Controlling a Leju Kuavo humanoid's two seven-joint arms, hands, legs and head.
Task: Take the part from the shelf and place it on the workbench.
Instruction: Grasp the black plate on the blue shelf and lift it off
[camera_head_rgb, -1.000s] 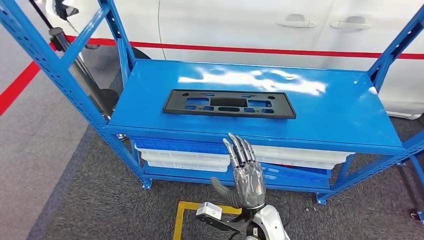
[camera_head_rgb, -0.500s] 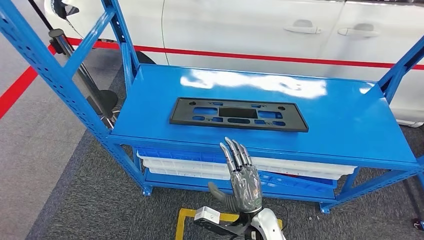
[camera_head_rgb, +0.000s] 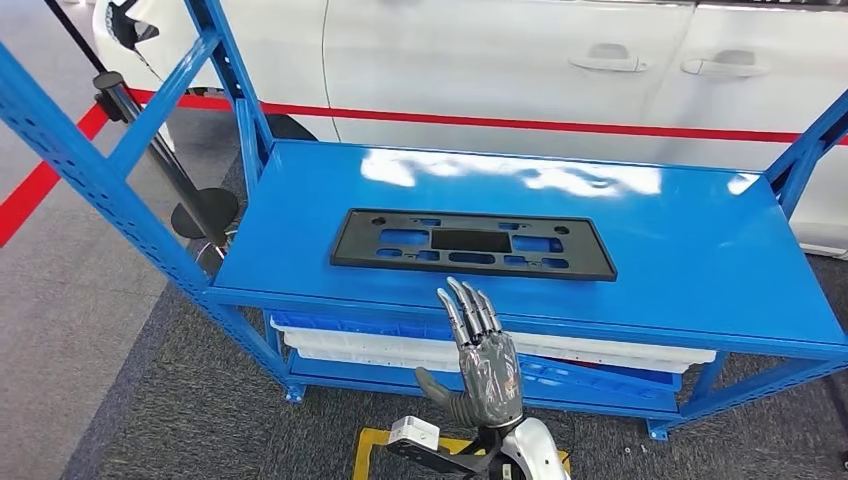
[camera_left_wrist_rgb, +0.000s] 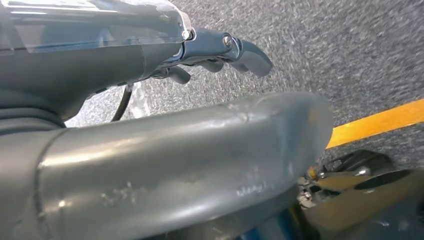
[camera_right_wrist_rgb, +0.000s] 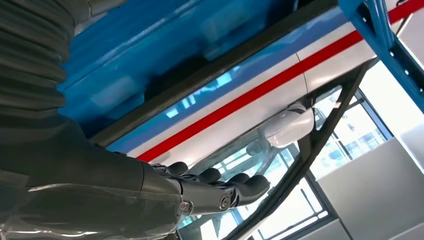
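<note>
The part (camera_head_rgb: 470, 243) is a long flat black plate with several cut-outs, lying on the blue top shelf (camera_head_rgb: 690, 250) near its front edge. My right hand (camera_head_rgb: 483, 365) is raised in front of the shelf edge, just short of the part, fingers straight and pointing up, holding nothing. In the right wrist view the right hand (camera_right_wrist_rgb: 215, 192) has its fingers stretched out above the shelf's level, at its front edge. In the left wrist view my left hand (camera_left_wrist_rgb: 235, 47) hangs over the grey carpet with fingers extended and nothing in it.
A white car (camera_head_rgb: 500, 60) with a red stripe stands right behind the shelf. White bins (camera_head_rgb: 370, 340) sit on the lower level. Blue uprights (camera_head_rgb: 100, 170) frame both sides. A black stand (camera_head_rgb: 205, 210) is at the left; a yellow floor line (camera_head_rgb: 365, 445) is by my feet.
The whole view has shifted, so the camera moved: the shelf looks slightly closer and lower. My right hand stays raised in front of the shelf edge, still holding nothing.
</note>
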